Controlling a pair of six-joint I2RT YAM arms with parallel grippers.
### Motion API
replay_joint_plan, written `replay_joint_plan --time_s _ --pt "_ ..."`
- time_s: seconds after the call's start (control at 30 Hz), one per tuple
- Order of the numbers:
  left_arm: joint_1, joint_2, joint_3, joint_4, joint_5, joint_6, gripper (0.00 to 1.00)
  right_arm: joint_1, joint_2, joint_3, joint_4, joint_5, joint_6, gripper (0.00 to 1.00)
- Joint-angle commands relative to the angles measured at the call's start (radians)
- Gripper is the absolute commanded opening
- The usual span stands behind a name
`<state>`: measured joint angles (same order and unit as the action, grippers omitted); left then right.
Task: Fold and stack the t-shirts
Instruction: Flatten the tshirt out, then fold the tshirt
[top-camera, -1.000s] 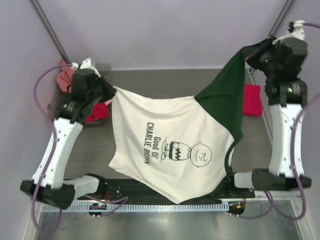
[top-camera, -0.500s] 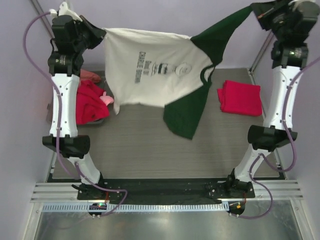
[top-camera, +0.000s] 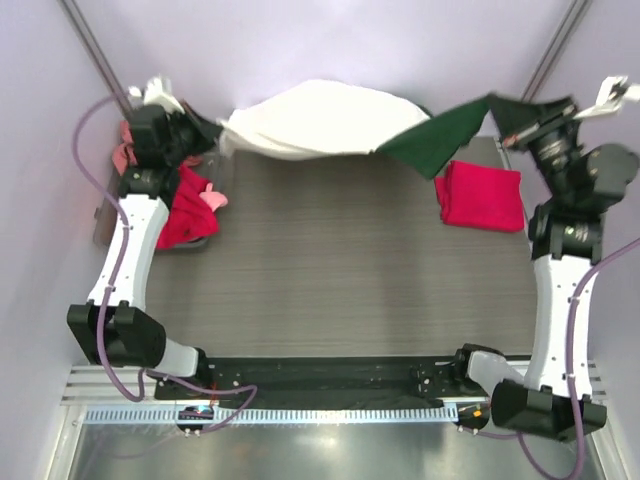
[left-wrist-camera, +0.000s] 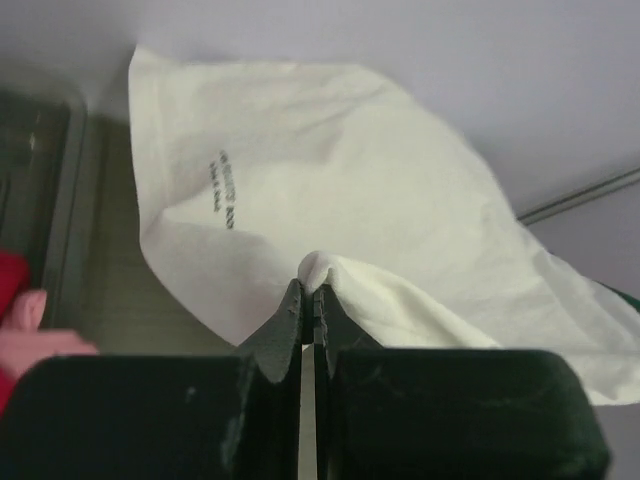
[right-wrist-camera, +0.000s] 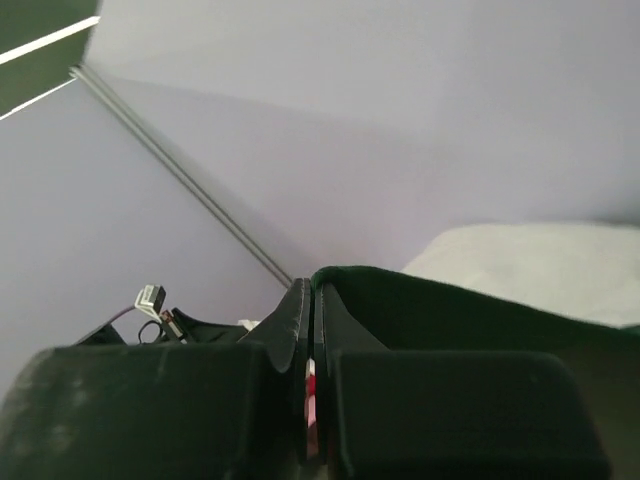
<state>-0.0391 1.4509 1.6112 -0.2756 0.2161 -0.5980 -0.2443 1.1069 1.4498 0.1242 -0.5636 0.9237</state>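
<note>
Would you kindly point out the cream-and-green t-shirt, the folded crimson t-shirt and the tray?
cream-and-green t-shirt (top-camera: 315, 120): top view, cream body.
folded crimson t-shirt (top-camera: 482, 195): top view, its middle.
tray (top-camera: 102, 225): top view, left wall.

The left arm (top-camera: 125, 250) reaches up along the left side to the far corner. Its wrist is bent so the left gripper (top-camera: 205, 133) points rightward, jaws pressed together on a pinch of the cream-white t-shirt (top-camera: 320, 115). The right arm (top-camera: 560, 290) rises along the right side, its wrist turned inward and the right gripper (top-camera: 500, 108) aimed leftward, jaws closed on the shirt's dark green sleeve.
</note>
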Motion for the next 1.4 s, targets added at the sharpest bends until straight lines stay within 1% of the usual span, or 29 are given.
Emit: replay_joint_plan --time_s 0.0,0.03,0.07,0.13,0.17,0.2,0.23,0.27,0.3,0.33,0.37,0.4,0.43,0.57,0.7,0.87,0.9,1.0,1.03,1.1,1.13,1.17,1.2,1.23,1.3,1.37 --pt "-0.002 -0.098 -0.23 0.075 -0.037 0.018 0.0 -0.003 -0.133 -0.225 0.009 0.016 -0.003 0.01" --pt "-0.002 -0.127 -0.293 0.081 -0.04 0.006 0.0 -0.004 -0.172 -0.318 -0.01 0.024 -0.014 0.01" --pt "-0.002 -0.153 -0.389 0.079 -0.058 -0.002 0.0 -0.004 -0.218 -0.359 -0.061 0.031 -0.025 0.01" --pt "-0.01 -0.254 -0.497 0.096 -0.072 -0.028 0.0 -0.003 -0.341 -0.458 -0.118 0.059 -0.064 0.01" --pt "-0.021 -0.286 -0.589 0.098 -0.098 -0.032 0.0 -0.004 -0.382 -0.489 -0.191 0.064 -0.074 0.01" --pt "-0.04 -0.355 -0.631 0.098 -0.109 -0.04 0.0 -0.003 -0.422 -0.515 -0.224 0.082 -0.089 0.01" --pt "-0.05 -0.388 -0.669 0.098 -0.118 -0.051 0.0 -0.004 -0.506 -0.551 -0.263 0.097 -0.106 0.01" --pt "-0.056 -0.423 -0.715 0.098 -0.124 -0.078 0.0 -0.003 -0.54 -0.56 -0.359 0.116 -0.144 0.01" --pt "-0.07 -0.481 -0.794 0.098 -0.126 -0.092 0.0 -0.004 -0.582 -0.565 -0.411 0.132 -0.161 0.01" --pt "-0.076 -0.513 -0.839 0.098 -0.129 -0.103 0.0 -0.003 -0.646 -0.571 -0.46 0.171 -0.174 0.01" --pt "-0.081 -0.546 -0.878 0.099 -0.13 -0.129 0.0 -0.004 -0.682 -0.574 -0.547 0.189 -0.189 0.01" --pt "-0.085 -0.61 -0.96 0.107 -0.136 -0.14 0.0 -0.003 -0.709 -0.577 -0.589 0.205 -0.192 0.01" --pt "-0.087 -0.642 -0.997 0.11 -0.138 -0.16 0.0 -0.003 -0.757 -0.577 -0.676 0.241 -0.2 0.01" --pt "-0.087 -0.783 -1.123 0.105 -0.144 -0.166 0.0 -0.004 -0.806 -0.6 -0.797 0.266 -0.241 0.01" --pt "-0.087 -0.866 -1.186 0.059 -0.146 -0.193 0.0 -0.004 -0.756 -0.657 -0.827 0.258 -0.286 0.01" --pt "-0.087 -0.932 -1.243 0.012 -0.132 -0.244 0.0 -0.004 -0.627 -0.71 -0.759 0.274 -0.332 0.01" --pt "-0.087 -0.939 -1.246 -0.022 -0.136 -0.246 0.0 -0.003 -0.578 -0.715 -0.749 0.278 -0.336 0.01" --pt "-0.087 -0.975 -1.243 -0.068 -0.164 -0.247 0.0 0.006 -0.507 -0.733 -0.683 0.286 -0.332 0.01" --pt "-0.085 -0.986 -1.245 -0.109 -0.179 -0.256 0.0 0.017 -0.462 -0.738 -0.655 0.297 -0.33 0.01" --pt "-0.087 -1.006 -1.254 -0.141 -0.199 -0.282 0.0 0.058 -0.408 -0.738 -0.629 0.336 -0.321 0.01" --pt "-0.087 -1.009 -1.258 -0.146 -0.204 -0.289 0.0 0.119 -0.359 -0.732 -0.606 0.405 -0.318 0.01" --pt "-0.087 -1.008 -1.275 -0.155 -0.245 -0.314 0.0 0.295 -0.296 -0.702 -0.575 0.554 -0.292 0.01" --pt "-0.087 -1.008 -1.275 -0.155 -0.245 -0.315 0.0 0.296 -0.28 -0.701 -0.575 0.556 -0.292 0.01" --pt "-0.087 -1.002 -1.277 -0.158 -0.257 -0.321 0.0 0.325 -0.265 -0.694 -0.568 0.598 -0.281 0.01" --pt "-0.085 -0.982 -1.286 -0.157 -0.274 -0.325 0.0 0.355 -0.213 -0.668 -0.543 0.629 -0.278 0.01" --pt "-0.087 -0.968 -1.287 -0.152 -0.29 -0.332 0.0 0.358 -0.174 -0.639 -0.523 0.622 -0.279 0.01"
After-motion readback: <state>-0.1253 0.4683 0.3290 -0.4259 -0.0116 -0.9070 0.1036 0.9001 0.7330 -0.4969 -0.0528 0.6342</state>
